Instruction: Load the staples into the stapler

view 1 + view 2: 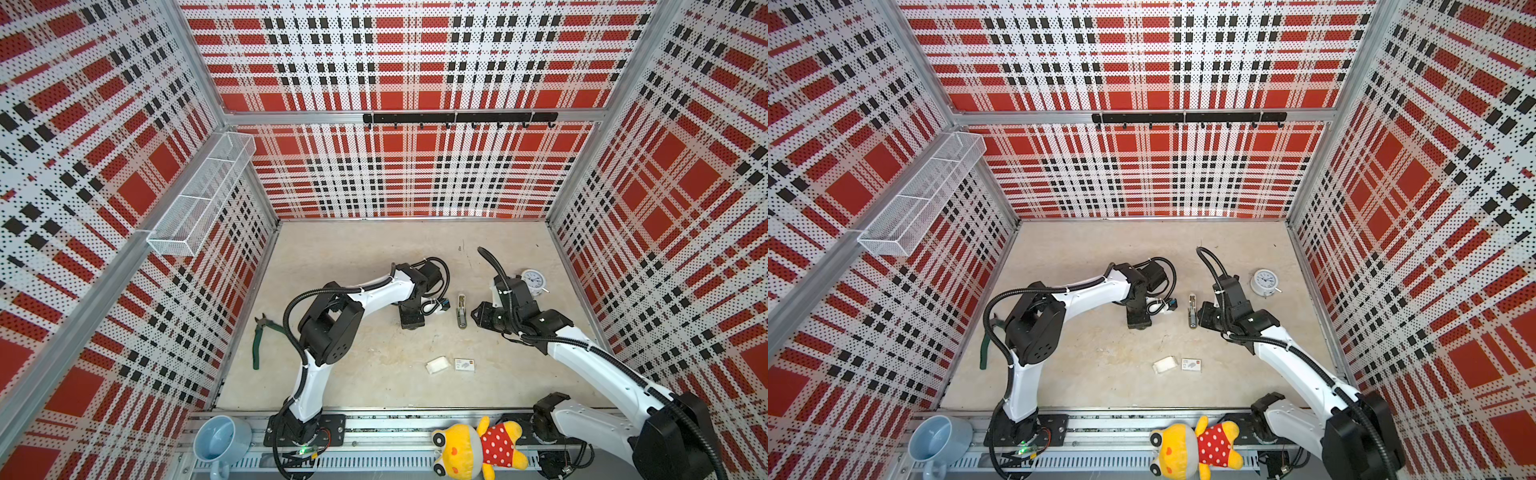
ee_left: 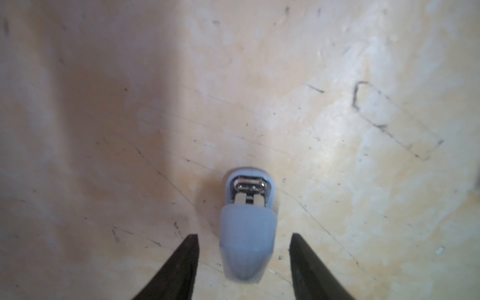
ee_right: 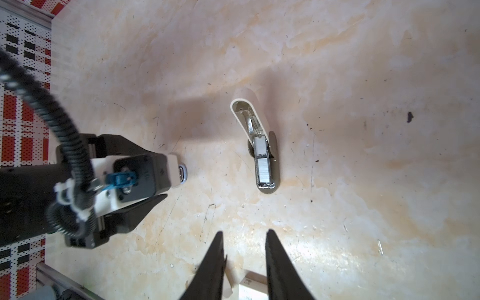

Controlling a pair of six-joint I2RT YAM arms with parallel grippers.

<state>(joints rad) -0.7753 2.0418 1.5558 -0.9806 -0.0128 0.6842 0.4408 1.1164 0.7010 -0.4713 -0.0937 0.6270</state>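
The light-blue stapler (image 2: 248, 233) sits between the fingers of my left gripper (image 2: 243, 235). The gripper is open, with floor showing on both sides of the stapler. The stapler's silver front plate (image 3: 182, 174) pokes out past that gripper (image 3: 167, 175) in the right wrist view. A second, grey-beige stapler (image 1: 461, 311) lies flipped open on the floor between the arms. In its metal channel rests a silver-grey block that looks like the staples (image 3: 263, 170). My right gripper (image 3: 244, 232) hangs open and empty, apart from the open stapler (image 3: 262, 155) and just right of it in both top views.
A white card tray (image 1: 437, 365) and a printed sleeve (image 1: 464, 365) lie toward the front. A small clock (image 1: 533, 281) stands at the right. Green-handled pliers (image 1: 259, 340) lie by the left wall. On the front rail are a plush toy (image 1: 482, 451) and a blue cup (image 1: 218, 440).
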